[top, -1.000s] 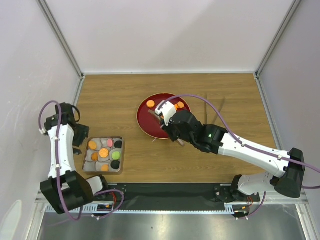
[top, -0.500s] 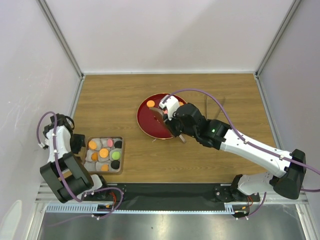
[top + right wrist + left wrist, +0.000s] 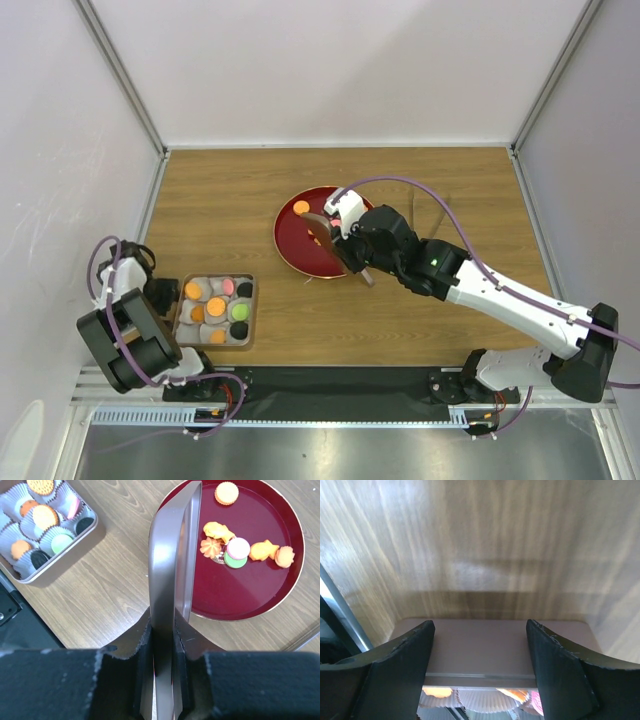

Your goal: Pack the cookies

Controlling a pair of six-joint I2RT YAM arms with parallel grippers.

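Observation:
Several cookies (image 3: 216,306) lie in paper cups in a square tin (image 3: 250,312) at the near left. More cookies (image 3: 238,547) lie on the red plate (image 3: 295,245), and one orange one (image 3: 301,207) sits apart at its far left. My right gripper (image 3: 163,635) is shut on the metallic lid (image 3: 172,580), which it holds on edge above the middle of the plate. My left gripper (image 3: 480,625) is open at the tin's left side. The tin wall (image 3: 480,650) fills the gap between its fingers, and paper cups show below.
White walls enclose the wooden table on the left, far and right sides. The black rail with both arm bases runs along the near edge. A thin pale line lies on the wood right of the plate (image 3: 430,215).
The left arm folded back toward the near-left corner, bringing its gripper down beside the tin. The tin shifted slightly right. The right gripper stayed almost still with the lid.

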